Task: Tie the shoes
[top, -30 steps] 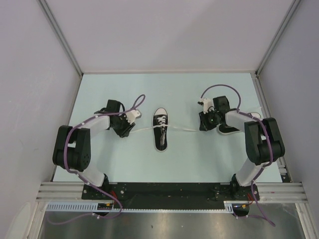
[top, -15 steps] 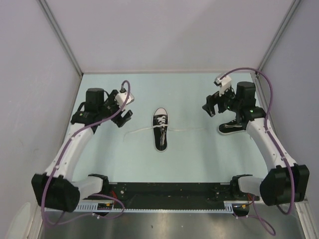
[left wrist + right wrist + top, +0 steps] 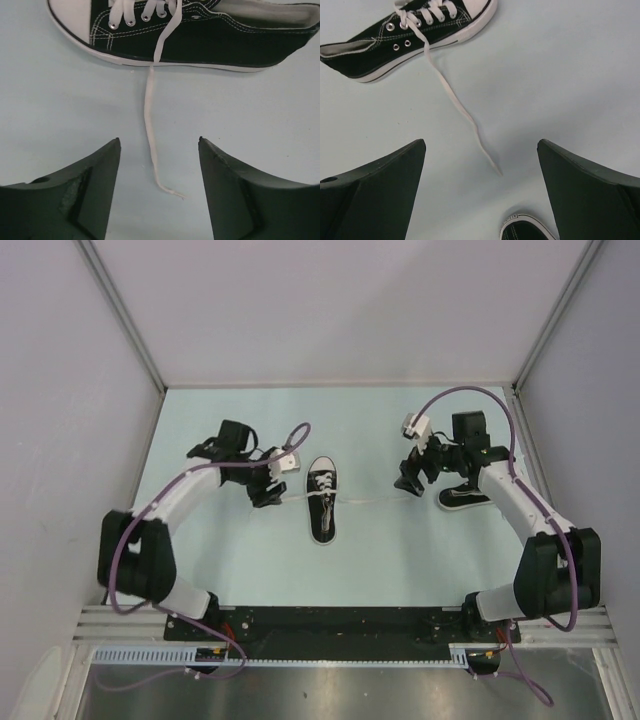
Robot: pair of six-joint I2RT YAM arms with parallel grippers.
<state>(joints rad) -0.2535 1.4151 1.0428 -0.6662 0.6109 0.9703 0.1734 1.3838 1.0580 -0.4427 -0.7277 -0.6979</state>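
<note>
One of the shoes, a small black sneaker [image 3: 322,502] with a white toe cap, lies mid-table, toe toward the far side. Its white laces trail out flat to both sides. My left gripper [image 3: 268,490] hovers open just left of it. In the left wrist view, the left lace [image 3: 149,115] runs from the sneaker [image 3: 200,35] down between the spread fingers of that gripper [image 3: 159,140], untouched. My right gripper [image 3: 408,480] is open on the sneaker's right. The right lace [image 3: 455,100] ends just ahead of its wide jaws [image 3: 481,141], coming from the sneaker [image 3: 405,35].
A second black sneaker [image 3: 462,497] lies at the right, just beyond the right gripper, and its heel [image 3: 525,230] shows at the bottom of the right wrist view. Grey walls close in the pale blue table [image 3: 360,560] on three sides.
Both grippers have opened wider. The arms swung outward and up, then came back in toward the lace ends.
</note>
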